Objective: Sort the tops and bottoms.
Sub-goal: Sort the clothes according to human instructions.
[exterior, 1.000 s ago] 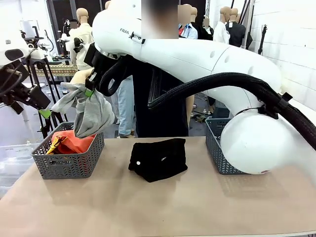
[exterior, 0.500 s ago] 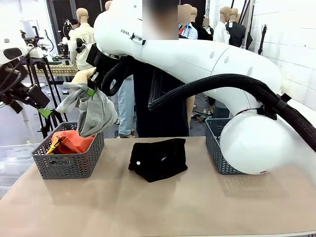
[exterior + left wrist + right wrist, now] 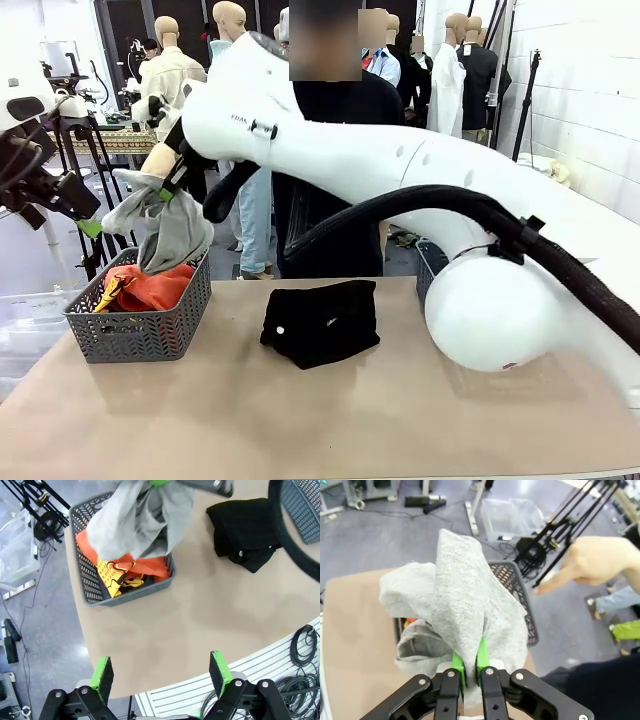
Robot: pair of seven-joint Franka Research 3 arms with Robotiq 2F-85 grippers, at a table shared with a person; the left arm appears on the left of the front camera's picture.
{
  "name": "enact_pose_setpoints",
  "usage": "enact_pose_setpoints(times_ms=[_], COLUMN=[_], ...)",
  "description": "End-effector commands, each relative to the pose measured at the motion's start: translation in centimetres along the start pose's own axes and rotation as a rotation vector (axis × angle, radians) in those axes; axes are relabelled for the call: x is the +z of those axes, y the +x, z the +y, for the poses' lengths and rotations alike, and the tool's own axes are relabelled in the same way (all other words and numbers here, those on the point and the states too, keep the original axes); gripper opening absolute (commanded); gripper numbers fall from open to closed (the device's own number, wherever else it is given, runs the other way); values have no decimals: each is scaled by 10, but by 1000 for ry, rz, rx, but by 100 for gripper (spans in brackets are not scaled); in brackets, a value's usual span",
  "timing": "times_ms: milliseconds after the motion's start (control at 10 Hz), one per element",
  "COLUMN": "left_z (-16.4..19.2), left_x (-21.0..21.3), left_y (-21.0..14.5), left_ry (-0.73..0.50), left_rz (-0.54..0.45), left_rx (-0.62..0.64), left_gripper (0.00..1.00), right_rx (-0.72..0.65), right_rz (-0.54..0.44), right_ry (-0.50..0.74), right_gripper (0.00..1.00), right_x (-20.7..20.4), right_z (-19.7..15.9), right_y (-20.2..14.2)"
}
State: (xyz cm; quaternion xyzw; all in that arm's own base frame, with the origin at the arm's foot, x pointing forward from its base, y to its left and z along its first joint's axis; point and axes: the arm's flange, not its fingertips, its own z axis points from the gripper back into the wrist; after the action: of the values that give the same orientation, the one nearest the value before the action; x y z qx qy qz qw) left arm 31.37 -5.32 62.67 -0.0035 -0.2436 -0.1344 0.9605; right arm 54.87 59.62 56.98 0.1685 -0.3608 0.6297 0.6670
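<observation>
My right gripper (image 3: pixel 172 186) reaches across to the left and is shut on the pale grey top (image 3: pixel 170 232), which hangs over the left grey basket (image 3: pixel 110 335). In the right wrist view its green pads (image 3: pixel 457 664) pinch the grey top (image 3: pixel 465 610) above the basket (image 3: pixel 517 582). The red-orange top (image 3: pixel 150 288) with yellow patches (image 3: pixel 117 575) lies in that basket (image 3: pixel 82 572). Black bottoms (image 3: pixel 322 322) with a small white button lie at the table's middle. My left gripper (image 3: pixel 161 672) hovers open high over the table's near left edge, with nothing between its fingers.
A person stands at the far side; a hand (image 3: pixel 592 562) points beside the left basket. A second grey basket (image 3: pixel 430 275) stands at the right, mostly hidden behind my right arm. Bare tabletop (image 3: pixel 320 420) lies in front.
My right gripper has carried the grey top leftward and slightly lower, over the left basket. The left arm has hardly moved.
</observation>
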Motion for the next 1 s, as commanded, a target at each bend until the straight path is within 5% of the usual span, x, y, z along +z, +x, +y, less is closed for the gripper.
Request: enact_pose_setpoints(times_ms=[0, 500, 900], left_z=[1, 1, 1], left_x=[0, 0, 0], left_y=[-3, -3, -3], left_ry=[5, 5, 5], left_rz=[1, 1, 1], left_rx=[-3, -3, -3], left_gripper=[100, 100, 100], right_rx=[41, 62, 51], right_rz=[-79, -229, -193], right_ry=[54, 79, 94], right_gripper=[0, 0, 5], right_x=[-49, -124, -172], right_z=[-54, -72, -90], right_y=[64, 47, 41])
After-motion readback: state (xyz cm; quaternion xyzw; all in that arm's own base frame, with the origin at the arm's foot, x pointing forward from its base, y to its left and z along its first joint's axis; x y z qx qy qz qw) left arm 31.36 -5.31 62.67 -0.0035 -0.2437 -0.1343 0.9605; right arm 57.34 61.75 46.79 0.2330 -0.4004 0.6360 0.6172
